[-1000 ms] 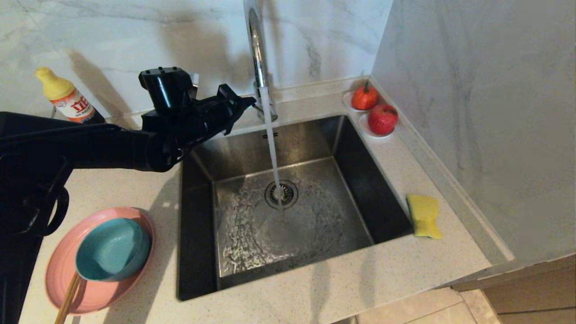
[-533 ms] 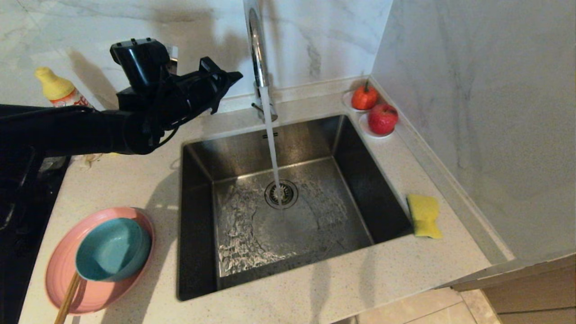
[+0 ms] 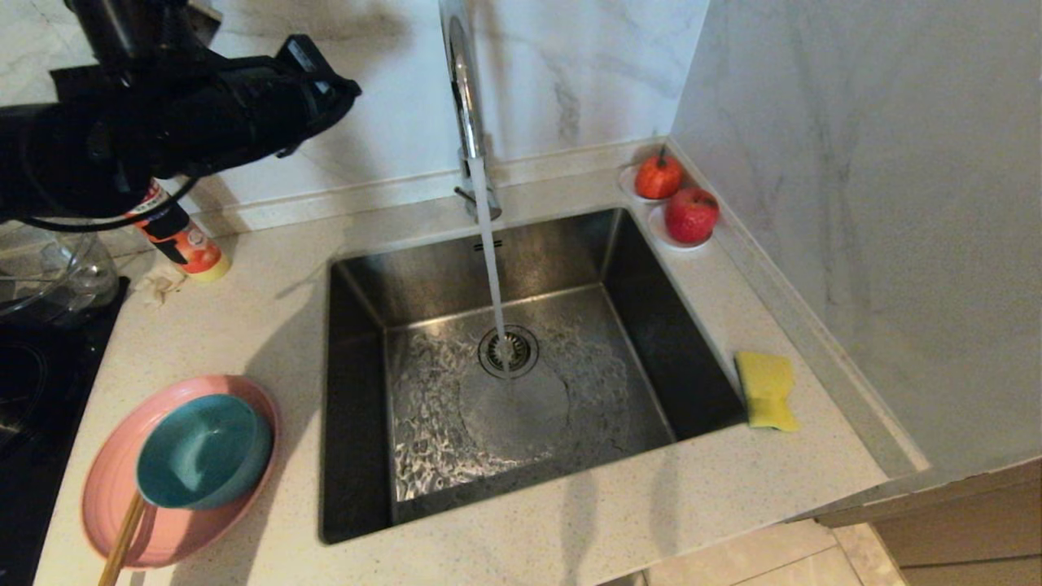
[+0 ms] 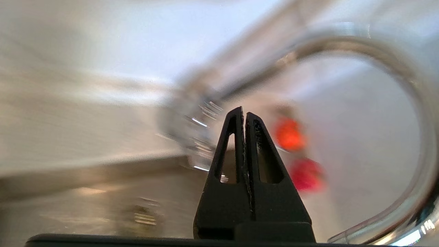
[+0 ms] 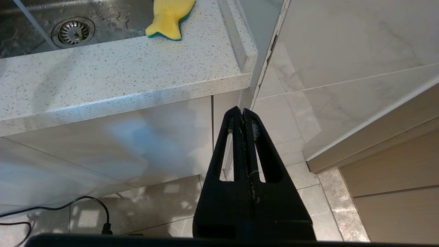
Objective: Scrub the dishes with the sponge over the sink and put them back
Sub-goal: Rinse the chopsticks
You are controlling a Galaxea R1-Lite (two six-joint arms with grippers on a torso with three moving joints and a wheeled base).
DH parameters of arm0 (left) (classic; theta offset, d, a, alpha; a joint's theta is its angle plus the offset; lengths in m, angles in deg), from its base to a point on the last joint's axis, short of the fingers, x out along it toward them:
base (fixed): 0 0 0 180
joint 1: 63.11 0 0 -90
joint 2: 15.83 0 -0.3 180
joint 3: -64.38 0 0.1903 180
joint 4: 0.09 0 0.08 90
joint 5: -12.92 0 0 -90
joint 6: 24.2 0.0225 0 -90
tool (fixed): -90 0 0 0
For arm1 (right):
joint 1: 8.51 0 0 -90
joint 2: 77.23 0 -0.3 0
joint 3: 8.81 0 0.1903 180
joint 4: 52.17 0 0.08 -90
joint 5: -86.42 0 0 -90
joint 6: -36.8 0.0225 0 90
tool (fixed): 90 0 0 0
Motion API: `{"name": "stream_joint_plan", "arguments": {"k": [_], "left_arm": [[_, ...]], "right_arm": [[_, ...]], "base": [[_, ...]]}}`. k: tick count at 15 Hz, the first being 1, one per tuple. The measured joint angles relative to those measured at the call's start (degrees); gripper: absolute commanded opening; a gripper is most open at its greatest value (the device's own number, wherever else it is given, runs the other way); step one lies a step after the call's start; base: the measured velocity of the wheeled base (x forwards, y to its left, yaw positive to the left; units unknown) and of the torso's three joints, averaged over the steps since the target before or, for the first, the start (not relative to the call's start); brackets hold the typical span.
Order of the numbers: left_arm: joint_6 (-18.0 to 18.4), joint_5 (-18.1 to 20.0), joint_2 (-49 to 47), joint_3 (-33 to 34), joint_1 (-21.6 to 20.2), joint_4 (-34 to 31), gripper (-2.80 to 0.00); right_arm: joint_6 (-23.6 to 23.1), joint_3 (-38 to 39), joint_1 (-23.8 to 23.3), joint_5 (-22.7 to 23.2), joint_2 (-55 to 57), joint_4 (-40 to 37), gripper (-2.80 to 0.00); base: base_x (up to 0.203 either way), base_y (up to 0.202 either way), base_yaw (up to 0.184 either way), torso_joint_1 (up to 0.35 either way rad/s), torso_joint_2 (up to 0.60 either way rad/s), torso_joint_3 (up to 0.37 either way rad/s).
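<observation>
1. Tools first: the left tool (image 3: 346, 88), black with its two fingers pressed together and nothing between them, hangs high over the back left of the worktop, well apart from the tap, its tip toward it; the left wrist view shows the same tool (image 4: 244, 111) with its fingers meeting at the tip; the right tool (image 5: 240, 111), fingers likewise together and holding nothing, is parked low beside the cabinet front, below the worktop edge, over the tiled floor.
2. Speckled pale stone worktop (image 3: 619, 521) wraps the sink and meets a white marble wall behind and on the right.
3. Large square stainless-steel sink (image 3: 358, 391) sits in the middle; its floor is wet and rippled, with a round drain strainer (image 3: 509, 350) in it.
4. Tall chrome tap (image 3: 464, 89) stands at the back rim; a stream of water (image 3: 492, 268) runs from it down onto the strainer.
5. Wide shallow matte pink round plate (image 3: 106, 505) lies on the worktop left of the sink.
6. Smaller teal-blue bowl (image 3: 203, 452) sits on the plate, with wooden chopsticks (image 3: 122, 545) poking out from beneath its near edge.
7. Clear glass bowl (image 3: 49, 277) stands at the far left; just beside it an orange-labelled bottle (image 3: 183, 240), partly hidden by the left arm.
8. Yellow foam sponge (image 3: 767, 389) with a pinched waist lies on the worktop just right of the sink; the right wrist view shows a green layer under it (image 5: 168, 17).
9. Two red fruit-like pieces (image 3: 676, 199) sit on small white dishes in the back right corner.
</observation>
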Motion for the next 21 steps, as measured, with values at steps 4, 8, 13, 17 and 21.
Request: {"name": "stream_joint_plan", "arguments": {"k": [4, 8, 13, 17, 21], "left_arm": [[12.1, -7.93, 13.8, 9.6, 0.05, -4.44, -2.8], [21.73, -16.97, 32.0, 27.6, 0.02, -4.93, -2.8], [26.01, -21.88, 55.27, 50.93, -2.26, -5.16, -2.8], [27.41, -22.28, 72.77, 67.24, -8.0, -5.36, -2.8], [28.01, -16.48, 87.52, 81.54, -10.43, -5.61, -2.8]], "right_arm": [[0.02, 0.0, 0.0, 0.0, 0.0, 0.0, -2.8], [0.02, 0.0, 0.0, 0.0, 0.0, 0.0, -2.8], [0.0, 0.0, 0.01, 0.0, 0.0, 0.0, -2.8], [0.02, 0.0, 0.0, -0.02, 0.0, 0.0, -2.8], [0.02, 0.0, -0.02, 0.0, 0.0, 0.0, -2.8]], "base": [[0.0, 0.0, 0.0, 0.0, 0.0, 0.0], [0.0, 0.0, 0.0, 0.0, 0.0, 0.0], [0.0, 0.0, 0.0, 0.0, 0.0, 0.0], [0.0, 0.0, 0.0, 0.0, 0.0, 0.0], [0.0, 0.0, 0.0, 0.0, 0.0, 0.0]]}}
